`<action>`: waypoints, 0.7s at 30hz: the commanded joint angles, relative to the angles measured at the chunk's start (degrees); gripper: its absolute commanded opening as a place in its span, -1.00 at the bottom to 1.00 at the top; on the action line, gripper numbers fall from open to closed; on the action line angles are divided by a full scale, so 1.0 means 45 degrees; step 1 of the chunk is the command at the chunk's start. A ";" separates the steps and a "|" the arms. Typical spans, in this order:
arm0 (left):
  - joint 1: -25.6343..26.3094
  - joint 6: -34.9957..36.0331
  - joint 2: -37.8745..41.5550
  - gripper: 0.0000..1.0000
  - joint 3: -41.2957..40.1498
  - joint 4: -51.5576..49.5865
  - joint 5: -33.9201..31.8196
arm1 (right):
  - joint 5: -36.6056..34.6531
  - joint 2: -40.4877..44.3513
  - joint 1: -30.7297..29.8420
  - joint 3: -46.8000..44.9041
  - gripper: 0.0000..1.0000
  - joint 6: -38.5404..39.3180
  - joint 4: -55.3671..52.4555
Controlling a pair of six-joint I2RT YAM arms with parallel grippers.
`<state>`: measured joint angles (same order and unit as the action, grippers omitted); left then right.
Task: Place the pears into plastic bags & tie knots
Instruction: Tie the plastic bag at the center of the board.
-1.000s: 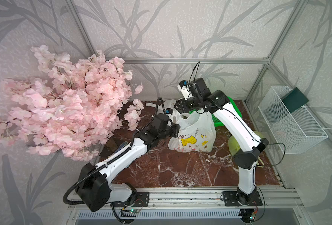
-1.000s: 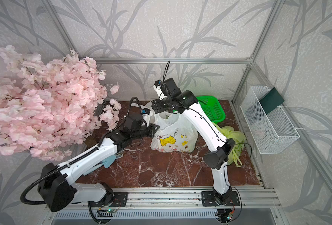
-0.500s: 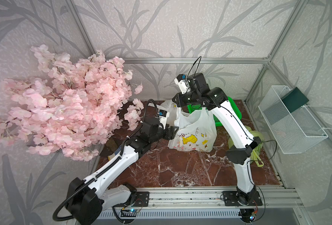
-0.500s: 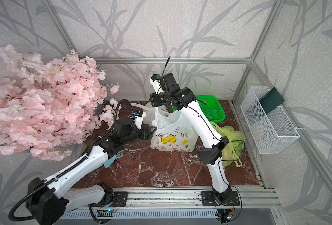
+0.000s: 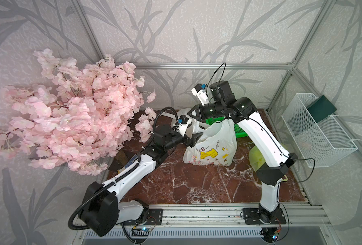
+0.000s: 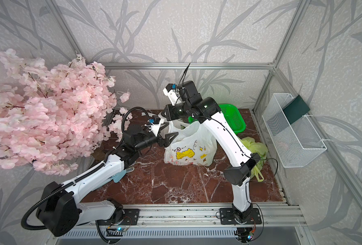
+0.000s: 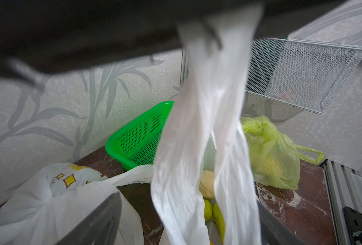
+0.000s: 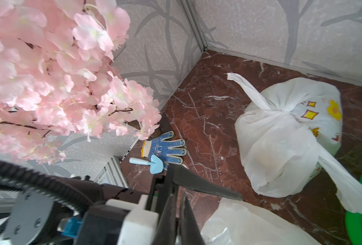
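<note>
Scanning from the left, finds the left gripper (image 5: pixel 195 131) released, fingers (image 7: pixel 103 216) spread either side of the raised handles (image 7: pixel 197 118) of the white cartoon-printed thin plastic bag (image 5: pixel 212 146) on the red marble tabletop (image 5: pixel 197 184). Shows the right gripper (image 5: pixel 191 113) clenched on those handles above. Holds small green and cream toy pears (image 7: pixel 207 186) inside. Likely handles light, limp and slippery; best pinched at the bunched handles, not the thin wall. Leaves the translucent yellow-green plastic bag (image 5: pixel 255 158) apart, rightmost.

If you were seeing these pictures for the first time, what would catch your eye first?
The huge pink blossom branch fills the left of both top views. Mid-table stands a white bag with yellow prints. Behind it sits a bright green basket, and a yellow-green bag lies near the table's right edge.
</note>
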<state>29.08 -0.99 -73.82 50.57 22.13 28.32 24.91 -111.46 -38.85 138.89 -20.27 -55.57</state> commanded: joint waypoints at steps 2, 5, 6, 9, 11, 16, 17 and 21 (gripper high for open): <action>-0.0061 -0.0246 -0.0626 0.61 0.0575 0.2727 0.1339 | 0.1334 0.0678 0.0357 -0.0590 -0.83 -0.0808 0.0983; -0.0080 -0.1034 -0.1055 0.46 0.0628 0.3653 0.1954 | 0.1660 0.0783 0.0626 -0.0988 -0.83 -0.1101 0.1347; -0.0077 -0.1328 -0.1177 0.41 0.0607 0.3953 0.2071 | 0.1739 0.0823 0.0711 -0.1129 -0.83 -0.1167 0.1458; -0.0089 -0.1778 -0.1420 0.00 0.0656 0.4217 0.2417 | 0.1945 0.0973 0.0967 -0.1546 -0.83 -0.1364 0.1832; -0.0078 -0.1879 -0.1550 -0.40 0.0782 0.4056 0.2579 | 0.2021 0.1085 0.1100 -0.1735 -0.76 -0.1429 0.2005; -0.0126 -0.1159 -0.1641 -1.00 0.1621 0.1616 0.2777 | 0.1684 0.1985 0.1974 -0.2285 -0.08 -0.1082 0.2079; -0.0143 -0.0934 -0.1599 -1.00 0.1771 0.0956 0.2524 | 0.1463 0.2406 0.2300 -0.2745 0.02 -0.0949 0.2244; -0.0316 -0.0829 -0.1452 -1.00 0.2041 -0.0636 0.1379 | 0.0183 0.4832 0.3907 -0.6546 0.30 -0.0450 0.3833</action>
<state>28.45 -6.20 -81.36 57.95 26.20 37.50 30.55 -97.69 -25.28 116.84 -24.53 -43.44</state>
